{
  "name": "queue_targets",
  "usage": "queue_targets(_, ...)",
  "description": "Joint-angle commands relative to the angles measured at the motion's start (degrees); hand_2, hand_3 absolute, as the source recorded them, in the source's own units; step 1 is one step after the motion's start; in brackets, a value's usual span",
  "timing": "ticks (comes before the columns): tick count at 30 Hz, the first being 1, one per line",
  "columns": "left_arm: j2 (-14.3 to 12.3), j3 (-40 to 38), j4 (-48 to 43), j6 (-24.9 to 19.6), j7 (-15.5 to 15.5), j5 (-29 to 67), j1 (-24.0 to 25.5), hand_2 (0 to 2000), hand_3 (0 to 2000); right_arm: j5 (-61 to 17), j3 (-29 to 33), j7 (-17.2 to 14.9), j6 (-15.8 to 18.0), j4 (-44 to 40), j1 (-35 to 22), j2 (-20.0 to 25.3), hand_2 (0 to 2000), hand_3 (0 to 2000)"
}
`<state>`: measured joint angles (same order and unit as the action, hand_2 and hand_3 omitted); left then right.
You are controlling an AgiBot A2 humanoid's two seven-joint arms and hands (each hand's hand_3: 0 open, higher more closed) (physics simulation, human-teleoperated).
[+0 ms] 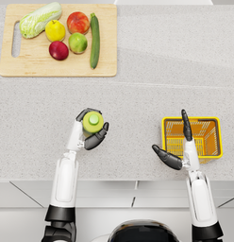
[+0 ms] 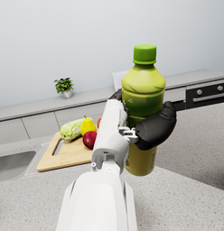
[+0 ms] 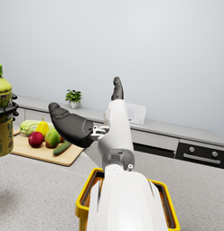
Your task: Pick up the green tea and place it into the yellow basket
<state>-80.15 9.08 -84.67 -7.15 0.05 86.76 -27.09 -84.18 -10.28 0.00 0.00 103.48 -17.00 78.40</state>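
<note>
My left hand [image 1: 92, 131] grips the green tea bottle [image 1: 93, 122] upright, lifted off the counter; the left wrist view shows the bottle [image 2: 142, 108] with its green cap, dark fingers [image 2: 155, 128] wrapped round its middle. It also appears at the edge of the right wrist view as the bottle [image 3: 2, 117]. The yellow basket [image 1: 214, 137] stands on the counter at the right, empty. My right hand [image 1: 178, 146] hovers open at the basket's left side, one finger stretched over it and the thumb spread; in the right wrist view the hand [image 3: 93, 119] holds nothing above the basket [image 3: 84, 205].
A wooden cutting board [image 1: 24, 66] lies at the far left with a cabbage [image 1: 40, 19], a cucumber [image 1: 95, 40] and several fruits. A sink [image 2: 10, 163] is set into the counter to the left of the board. A potted plant [image 2: 64, 86] stands on a rear counter.
</note>
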Motion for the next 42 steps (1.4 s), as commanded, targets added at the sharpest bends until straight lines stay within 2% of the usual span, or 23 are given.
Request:
queue_targets(1, -1.92, 2.55, -7.34, -0.19, -0.06, -0.01, -4.02, 2000, 2000, 0.0, -4.14, 0.0, 0.0, -2.29, -5.0, 2.94, 0, 0)
queue_targets(6, -4.21, 6.75, -15.45, -0.88, -0.21, -0.02, -5.34, 2000, 2000, 0.0, -7.65, 0.0, 0.0, -3.65, -9.14, 6.27, 0, 0)
queue_targets(11, -4.83, 10.49, -15.09, -0.96, -0.27, -0.03, -4.91, 2000, 2000, 0.01, -12.07, 0.0, 0.0, -6.3, -12.38, 9.19, 0, 0)
queue_targets(12, -4.85, 11.19, -14.82, -0.9, -0.26, 0.0, -4.84, 2000, 2000, 0.01, -13.33, -0.14, 1.05, -6.89, -12.88, 9.66, 0, 0)
queue_targets(14, -4.47, 13.21, -13.95, -0.44, -0.22, 0.1, -5.36, 2000, 2000, 0.07, -15.56, -0.57, 6.04, -7.99, -13.85, 10.37, 0, 0)
queue_targets(16, -4.65, 14.99, -14.15, -0.86, -0.48, 0.05, -5.43, 2000, 2000, 0.05, -16.29, -0.34, 3.78, -8.75, -14.92, 11.4, 0, 0)
queue_targets(17, -4.51, 16.09, -14.53, -0.97, -0.61, 0.03, -4.93, 2000, 2000, 0.03, -33.37, -0.25, 2.71, -8.87, -26.33, -3.88, 0, 0)
queue_targets(18, -3.97, 17.07, -14.72, -0.77, -0.59, 0.13, -4.44, 2000, 2000, -0.08, -19.56, -0.22, 1.8, -9.33, -18.04, 7.98, 0, 0)
queue_targets(20, -3.56, 18.43, -15.05, -0.29, -0.52, 0.18, -4.14, 2000, 2000, -0.17, -19.94, -0.15, 0.98, -9.89, -18.61, 7.62, 0, 0)
queue_targets(23, -2.28, 20.86, -16.38, 0.43, -0.4, 0.27, -3.95, 2000, 2000, -0.18, -19.76, 0.04, 6.09, -9.6, -19.13, 7.53, 0, 0)
queue_targets(24, -1.9, 20.69, -16.3, 0.34, -0.31, 0.32, -4.07, 2000, 2000, -0.2, -19.23, 0.02, 8.58, -9.2, -18.86, 7.05, 1361, 327)
queue_targets(25, -1.78, 20.28, -16.31, 0.06, -0.57, 0.22, -4.36, 2000, 2000, -0.26, -19.4, -0.05, 17.19, -9.43, -18.99, 6.63, 2000, 653)
queue_targets(26, -1.45, 20.33, -16.08, -0.31, -0.55, 0.16, -4.42, 2000, 2000, -0.14, -19.72, 0.05, 19.85, -9.43, -19.17, 6.32, 2000, 980)
queue_targets(28, -1.06, 20.23, -15.12, -1.27, -0.57, 0.16, -4.93, 2000, 2000, -0.17, -20.56, 0.18, 21.15, -9.24, -19.18, 5.49, 2000, 1633)
queue_targets(29, -0.37, 19.56, -15.54, -1.88, -0.59, 0.11, -4.62, 639, 1673, -0.14, -20.64, 0.05, 21.79, -9.1, -19.39, 5.15, 2000, 1960)
queue_targets(30, -0.39, 17.99, -15.72, -1.69, -0.58, 0.03, -4.96, 0, 1347, -0.1, -20.23, -0.1, 21.52, -9.38, -19.82, 5.07, 2000, 2000)
queue_targets(31, -0.43, 16.17, -15.91, -0.68, -0.5, -0.02, -5.22, 0, 1020, -0.09, -19.4, -0.33, 21.1, -9.16, -20.02, 4.87, 2000, 2000)
queue_targets(32, -0.32, 13.71, -16.81, 0.32, -0.52, -0.06, -5.1, 0, 693, -0.1, -17.89, -0.24, 18.59, -9.69, -20.52, 5.15, 2000, 2000)
queue_targets(34, 0.09, 8.95, -19.27, 2.55, -0.46, -0.07, -4.12, 0, 40, -0.11, -13.26, 0.12, 15.85, -10.96, -21.74, 5.95, 2000, 2000)
queue_targets(36, 0.43, 2.36, -20.57, 4.25, -0.3, -0.04, -3.0, 0, 0, -0.11, -6.45, 0.22, 11.66, -11.17, -21.97, 6.49, 2000, 2000)
queue_targets(37, 0.57, -1.37, -21.03, 4.61, -0.28, -0.04, -2.19, 0, 0, -0.09, -3.13, 0.32, 10.87, -11.44, -21.4, 6.16, 2000, 2000)
queue_targets(39, 0.42, -7.74, -20.74, 5.84, -0.17, -0.03, -1.14, 0, 0, -0.06, 3.42, 0.19, 12.36, -11.17, -19.85, 5.71, 2000, 2000)
queue_targets(42, 0.15, -14.19, -18.4, 6.67, -0.1, -0.04, -0.51, 0, 0, -0.03, 11.42, 0.14, 9.63, -10.25, -16.96, 5.67, 2000, 2000)
